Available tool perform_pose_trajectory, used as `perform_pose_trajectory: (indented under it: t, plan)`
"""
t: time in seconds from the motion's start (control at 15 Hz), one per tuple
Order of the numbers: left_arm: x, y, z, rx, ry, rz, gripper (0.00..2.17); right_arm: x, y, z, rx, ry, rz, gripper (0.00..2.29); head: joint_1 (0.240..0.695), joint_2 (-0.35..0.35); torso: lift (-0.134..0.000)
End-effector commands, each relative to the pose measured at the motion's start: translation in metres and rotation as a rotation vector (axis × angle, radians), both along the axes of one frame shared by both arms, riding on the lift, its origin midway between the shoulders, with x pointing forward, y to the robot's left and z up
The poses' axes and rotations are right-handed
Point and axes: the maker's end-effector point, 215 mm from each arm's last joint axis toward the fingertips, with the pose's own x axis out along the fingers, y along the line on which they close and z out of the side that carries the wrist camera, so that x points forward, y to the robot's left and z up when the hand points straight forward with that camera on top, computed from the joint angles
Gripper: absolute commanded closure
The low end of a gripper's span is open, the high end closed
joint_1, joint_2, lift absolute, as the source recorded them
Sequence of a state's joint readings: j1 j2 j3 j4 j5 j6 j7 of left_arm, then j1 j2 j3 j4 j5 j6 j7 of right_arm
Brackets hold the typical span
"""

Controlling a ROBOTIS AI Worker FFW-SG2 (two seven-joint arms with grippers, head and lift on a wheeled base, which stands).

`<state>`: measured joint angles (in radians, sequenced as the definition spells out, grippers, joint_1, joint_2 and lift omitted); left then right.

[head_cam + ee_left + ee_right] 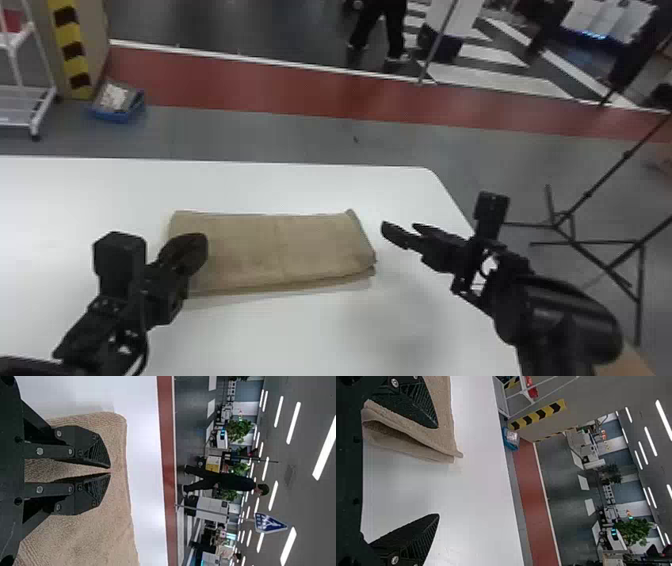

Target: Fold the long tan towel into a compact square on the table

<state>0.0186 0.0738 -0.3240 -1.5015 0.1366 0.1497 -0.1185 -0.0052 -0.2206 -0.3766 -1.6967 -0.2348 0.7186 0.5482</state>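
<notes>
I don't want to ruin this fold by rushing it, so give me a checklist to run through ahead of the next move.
1. Towel lying fully on the table: ok.
2. Left gripper at the towel's left end: ok, fingers shut.
3. Cloth pinched in those fingers: cannot tell.
4. Right gripper open, at the towel's right end: ok.
5. Layers flush at the right end: not ok, edges gape.
6. Compact square reached: not ok, it is a long rectangle.
</notes>
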Motion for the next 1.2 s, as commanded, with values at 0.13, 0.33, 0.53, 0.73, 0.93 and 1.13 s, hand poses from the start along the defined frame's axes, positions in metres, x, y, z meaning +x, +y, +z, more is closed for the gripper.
perform_pose_trajectory:
  t: [0.13, 0.33, 0.53, 0.73, 0.93, 1.13]
  plan:
    - [-0.001, 0.01, -0.015, 0.018, 0.047, -0.002, 2.14, 0.03, 0.027, -0.019, 0.066, 0.07, 0.053, 0.1, 0.695, -0.305, -0.113]
    - [-0.003, 0.014, -0.023, 0.033, 0.063, 0.001, 2.14, 0.034, 0.04, -0.043, 0.077, 0.153, 0.071, 0.1, 0.695, -0.28, -0.113]
    - [-0.004, 0.014, -0.026, 0.037, 0.068, 0.0, 2.14, 0.032, 0.053, -0.054, 0.089, 0.179, 0.092, 0.12, 0.695, -0.268, -0.113]
    - [-0.004, 0.013, -0.027, 0.039, 0.07, 0.001, 2.14, 0.027, 0.07, -0.064, 0.082, 0.217, 0.125, 0.17, 0.695, -0.253, -0.113]
    - [-0.005, 0.014, -0.031, 0.043, 0.079, 0.001, 2.14, 0.017, 0.082, -0.078, 0.063, 0.277, 0.141, 0.22, 0.695, -0.238, -0.113]
    - [-0.006, 0.014, -0.034, 0.046, 0.083, 0.003, 2.14, 0.015, 0.086, -0.077, 0.064, 0.291, 0.149, 0.62, 0.695, -0.231, -0.113]
